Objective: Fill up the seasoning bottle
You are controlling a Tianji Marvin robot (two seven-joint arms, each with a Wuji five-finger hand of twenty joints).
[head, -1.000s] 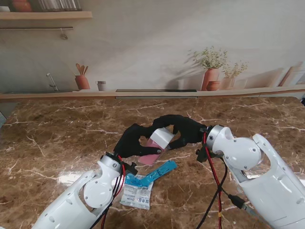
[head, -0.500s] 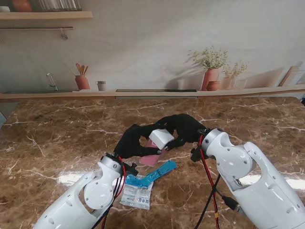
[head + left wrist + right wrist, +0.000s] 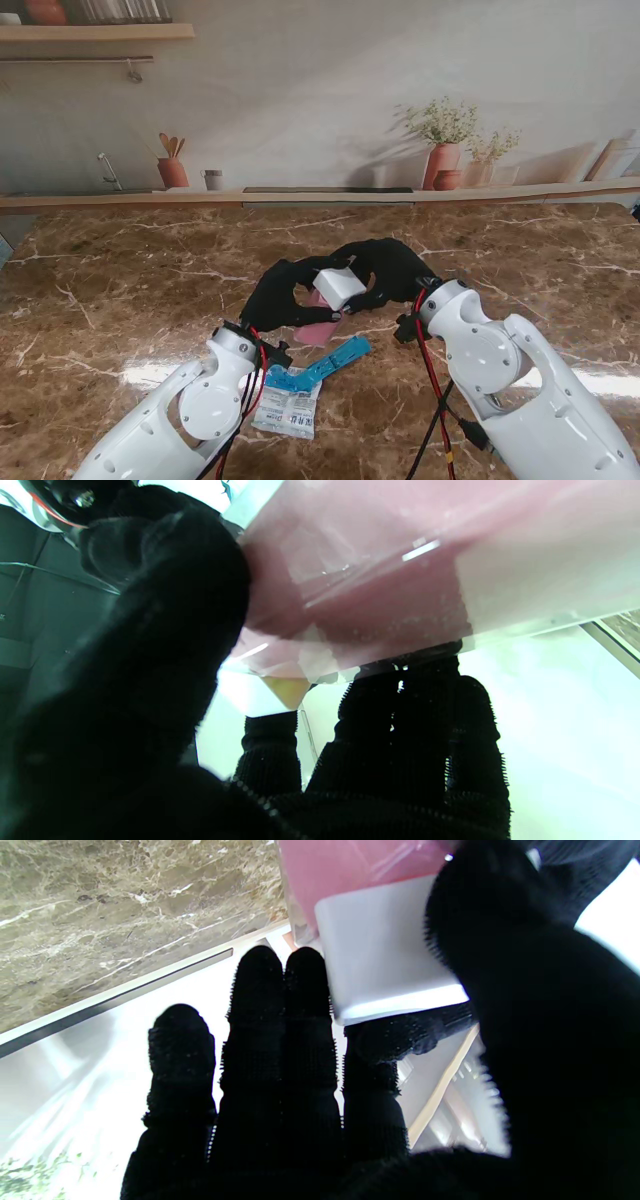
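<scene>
Above the marble table (image 3: 120, 290), both hands grip the seasoning bottle (image 3: 340, 288): left hand (image 3: 280, 297), right hand (image 3: 385, 272).

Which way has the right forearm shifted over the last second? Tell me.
Yes. In the stand view the right forearm has swung toward the robot's left, nearer the blue packet, while the right hand barely moved.

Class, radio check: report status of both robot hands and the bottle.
Left robot hand grips pink bottle. Right robot hand on white cap. Packets lie nearer me, clear.
</scene>
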